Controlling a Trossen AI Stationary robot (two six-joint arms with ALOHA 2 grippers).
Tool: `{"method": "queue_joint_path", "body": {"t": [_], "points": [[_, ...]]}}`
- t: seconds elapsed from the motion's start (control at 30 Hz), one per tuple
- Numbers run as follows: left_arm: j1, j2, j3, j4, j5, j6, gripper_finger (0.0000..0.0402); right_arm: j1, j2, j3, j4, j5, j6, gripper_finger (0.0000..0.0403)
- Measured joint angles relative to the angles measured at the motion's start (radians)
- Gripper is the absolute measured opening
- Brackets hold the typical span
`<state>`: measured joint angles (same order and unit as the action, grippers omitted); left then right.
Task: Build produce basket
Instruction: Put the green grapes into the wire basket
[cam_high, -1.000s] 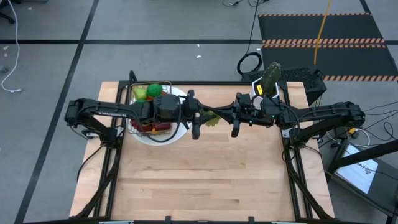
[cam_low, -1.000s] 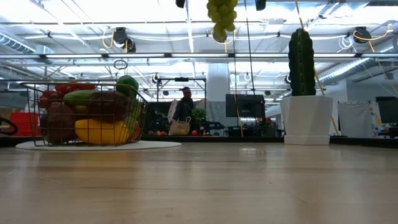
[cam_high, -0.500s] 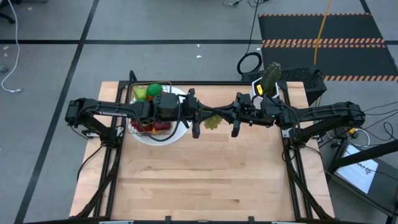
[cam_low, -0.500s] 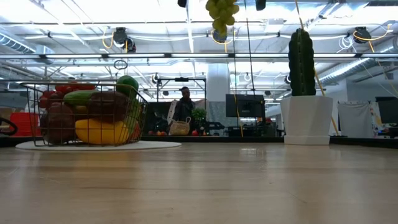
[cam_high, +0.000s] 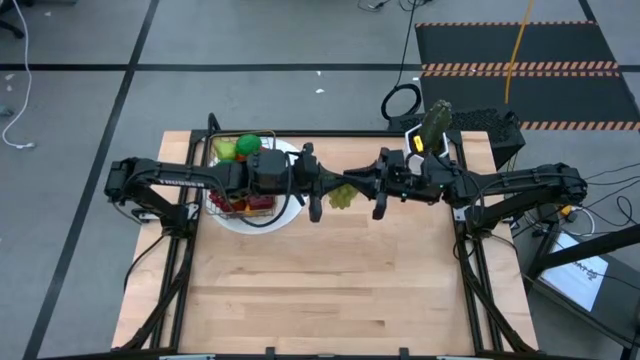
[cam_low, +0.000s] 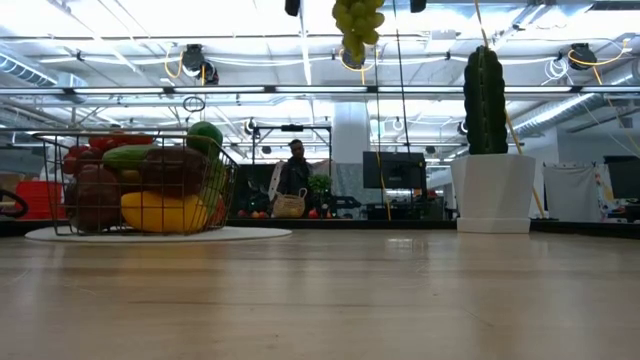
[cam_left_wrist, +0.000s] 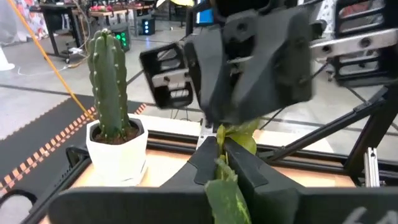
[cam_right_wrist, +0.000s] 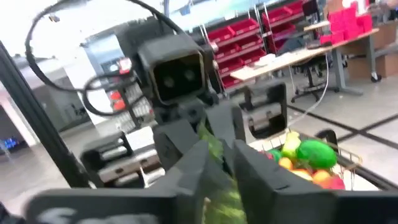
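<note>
A bunch of green grapes (cam_high: 343, 194) hangs in mid-air over the table's far middle, between my two grippers; its lower end shows at the top of the low view (cam_low: 357, 25). My left gripper (cam_high: 328, 186) comes from the left and my right gripper (cam_high: 362, 186) from the right, and both are shut on the bunch's leafy top. The wire basket (cam_high: 238, 180) (cam_low: 140, 185), full of produce, stands on a white plate (cam_high: 287, 214) under the left arm. My left gripper pinches the bunch's green leaf (cam_left_wrist: 219, 167) between its two fingers, coming level from the table's left. The grapes hang below the fingers, clear of the table. My right gripper has the same leafy top (cam_right_wrist: 212, 144) between its two fingers, coming level from the table's right; the bunch hangs below.
A green cactus in a white pot (cam_high: 433, 128) (cam_low: 488, 150) stands at the far right corner, close behind the right arm. The near half of the wooden table (cam_high: 330, 290) lies bare. People and shelves show in the room beyond.
The grape bunch has stayed at the same height at the top of the low view. Both arms have kept their places.
</note>
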<state>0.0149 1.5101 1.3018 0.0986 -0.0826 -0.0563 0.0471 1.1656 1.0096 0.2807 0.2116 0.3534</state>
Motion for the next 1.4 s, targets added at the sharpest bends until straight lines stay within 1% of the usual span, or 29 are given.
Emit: {"method": "queue_joint_path", "body": {"t": [0.13, 0.2, 0.27, 0.33, 0.43, 0.53, 0.63, 0.7, 0.8, 0.9, 1.0, 1.13, 1.3, 1.4], "points": [[0.016, -0.016, 0.000, -0.002, -0.001, -0.088, 0.0007, 0.000, -0.011, 0.000, 0.062, 0.024, -0.003, 0.0112], [0.027, -0.041, 0.000, -0.002, -0.011, -0.164, 0.0012, -0.004, -0.025, 0.001, 0.106, 0.026, -0.012, 0.0145], [0.040, -0.071, 0.000, -0.007, -0.015, -0.242, 0.0018, -0.010, -0.050, 0.000, 0.110, 0.027, -0.027, 0.0175], [0.050, -0.099, 0.002, -0.015, -0.016, -0.321, 0.0019, -0.020, -0.073, 0.000, 0.106, 0.027, -0.043, 0.0198], [0.074, -0.141, 0.002, -0.045, -0.007, -0.453, 0.0008, -0.034, -0.106, 0.000, 0.101, 0.027, -0.072, 0.0219], [0.100, -0.187, 0.002, -0.079, -0.003, -0.579, 0.0009, -0.046, -0.134, 0.000, 0.096, 0.034, -0.099, 0.0227], [0.124, -0.235, 0.002, -0.134, -0.003, -0.701, 0.0019, -0.047, -0.154, 0.000, 0.065, 0.063, -0.127, 0.0227], [0.140, -0.257, 0.002, -0.141, -0.001, -0.795, 0.0021, -0.047, -0.167, 0.000, 0.034, 0.078, -0.148, 0.0225], [0.169, -0.299, 0.002, -0.180, 0.014, -0.917, 0.0013, -0.047, -0.177, 0.000, -0.008, 0.079, -0.160, 0.0223], [0.194, -0.334, 0.002, -0.208, 0.044, -0.990, 0.0007, -0.047, -0.178, 0.000, -0.048, 0.079, -0.160, 0.0223], [0.210, -0.357, 0.002, -0.230, 0.067, -1.032, 0.0018, -0.043, -0.179, 0.000, -0.075, 0.077, -0.160, 0.0222], [0.234, -0.380, 0.002, -0.268, 0.081, -1.043, 0.0026, -0.039, -0.178, 0.000, -0.114, 0.075, -0.158, 0.0222], [0.249, -0.383, 0.002, -0.304, 0.083, -1.000, 0.0008, -0.039, -0.178, 0.000, -0.135, 0.075, -0.158, 0.0222], [0.254, -0.386, 0.002, -0.299, 0.085, -0.949, 0.0009, -0.039, -0.178, 0.000, -0.135, 0.075, -0.158, 0.0222]]}}
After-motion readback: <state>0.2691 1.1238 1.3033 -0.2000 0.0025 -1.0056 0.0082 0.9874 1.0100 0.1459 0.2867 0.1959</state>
